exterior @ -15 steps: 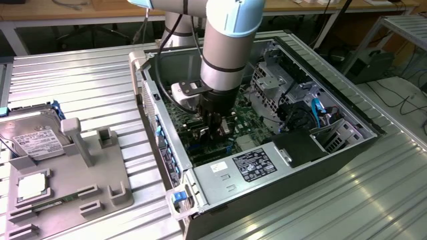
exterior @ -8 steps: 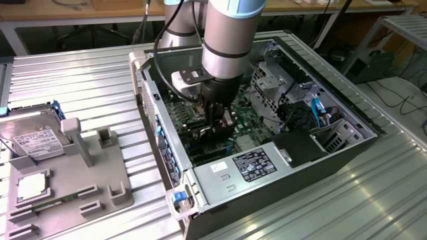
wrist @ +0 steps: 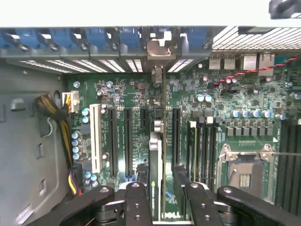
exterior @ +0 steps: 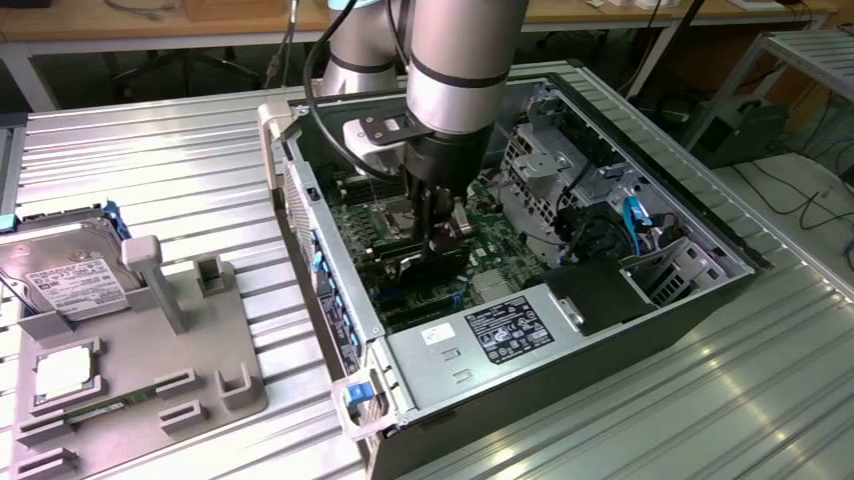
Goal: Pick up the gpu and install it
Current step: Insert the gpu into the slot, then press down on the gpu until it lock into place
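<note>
Black two-finger gripper pinches the thin green GPU card edge-on at frame centre, over the green motherboard's black slots inside the open grey case; keep card upright, aligned with slot.

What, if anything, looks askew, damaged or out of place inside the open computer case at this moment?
Nothing stands out. The pincer holds the thin green circuit-board card upright, edge-on above the long black expansion slots on the green motherboard, its silver end bracket lined up with the rear openings. Cables sit tucked aside, and nothing looks bent or loose.
</note>
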`<state>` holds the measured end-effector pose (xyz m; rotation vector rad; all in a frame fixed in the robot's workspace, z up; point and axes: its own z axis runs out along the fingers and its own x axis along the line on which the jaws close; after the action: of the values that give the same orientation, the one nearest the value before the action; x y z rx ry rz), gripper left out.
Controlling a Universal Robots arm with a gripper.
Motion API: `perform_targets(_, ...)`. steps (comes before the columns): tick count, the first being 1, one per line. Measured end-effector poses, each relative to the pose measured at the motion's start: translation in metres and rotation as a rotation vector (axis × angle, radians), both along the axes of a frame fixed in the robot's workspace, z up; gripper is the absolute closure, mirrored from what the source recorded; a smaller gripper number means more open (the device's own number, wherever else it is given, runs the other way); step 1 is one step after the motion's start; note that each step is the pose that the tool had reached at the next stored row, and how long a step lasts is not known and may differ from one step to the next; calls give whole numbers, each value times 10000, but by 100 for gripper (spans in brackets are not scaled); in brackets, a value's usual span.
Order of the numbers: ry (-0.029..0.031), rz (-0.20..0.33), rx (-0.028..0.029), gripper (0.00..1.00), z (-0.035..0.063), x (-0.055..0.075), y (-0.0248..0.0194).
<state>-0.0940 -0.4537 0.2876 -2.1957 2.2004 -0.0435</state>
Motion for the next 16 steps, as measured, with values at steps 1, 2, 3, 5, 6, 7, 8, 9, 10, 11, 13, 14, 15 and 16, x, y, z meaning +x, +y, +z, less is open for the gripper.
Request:
perform_targets(1, -1, 1, 1, 64, 0, 0, 0)
perform_targets(2, -1, 0, 0, 65, 0, 0, 0)
perform_targets(3, -1, 0, 1, 65, 0, 0, 0)
perform_targets(5, -1, 0, 1, 79, 0, 0, 0)
perform_targets(6, -1, 0, 0, 85, 0, 0, 0)
perform_targets(7, 0, 0, 0, 89, 0, 0, 0)
perform_targets(8, -1, 1, 0, 89, 0, 0, 0)
perform_targets(9, -1, 0, 0, 89, 0, 0, 0)
perform_targets(10, -1, 1, 0, 89, 0, 0, 0)
perform_targets(11, -1, 0, 0, 89, 0, 0, 0)
perform_targets(13, -1, 0, 0, 89, 0, 0, 0)
perform_targets(14, 0, 0, 0, 89, 0, 0, 0)
perform_targets(15, -1, 0, 0, 89, 0, 0, 0)
perform_targets(16, 0, 0, 0, 89, 0, 0, 0)
